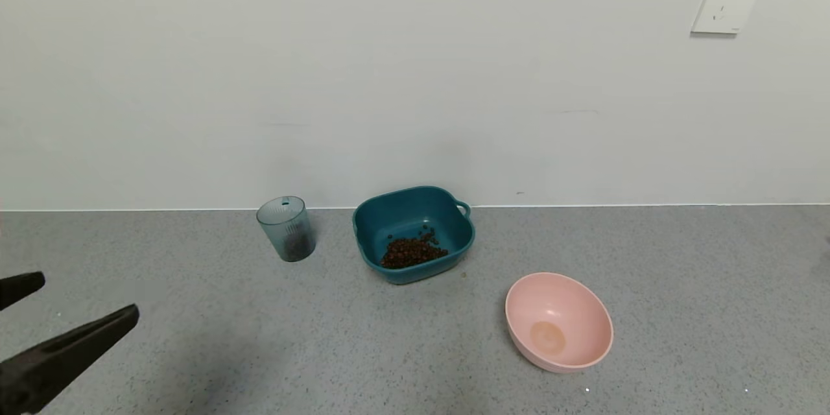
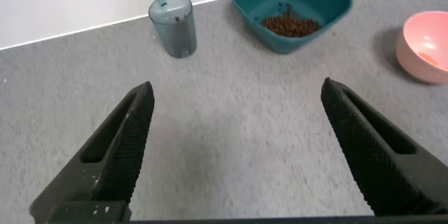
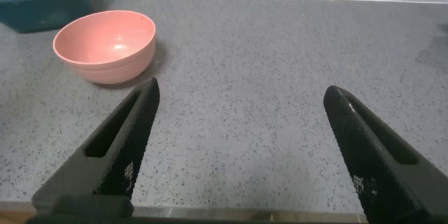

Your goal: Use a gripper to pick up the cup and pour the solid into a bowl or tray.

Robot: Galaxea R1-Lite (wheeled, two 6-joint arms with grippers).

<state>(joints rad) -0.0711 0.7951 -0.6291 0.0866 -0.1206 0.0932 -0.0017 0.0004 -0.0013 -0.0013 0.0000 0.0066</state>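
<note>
The translucent grey-blue cup [image 1: 286, 228] stands upright near the wall, left of the teal basin [image 1: 389, 211]; a few dark pellets show at its bottom. A heap of brown pellets [image 1: 412, 251] lies in the basin. My left gripper [image 1: 87, 298] is open and empty at the table's near left, well short of the cup. In the left wrist view the cup [image 2: 172, 25] and the basin [image 2: 336, 0] with its pellets [image 2: 290, 24] lie far beyond the open gripper [image 2: 236, 91]. My right gripper [image 3: 241, 91] is open and empty over bare table, out of the head view.
A round pink bowl [image 1: 559, 322] sits empty at the near right of the basin, also in the right wrist view [image 3: 105, 45] and the left wrist view [image 2: 424, 45]. The grey speckled table [image 1: 681, 285] ends at a white wall with a socket [image 1: 726, 3].
</note>
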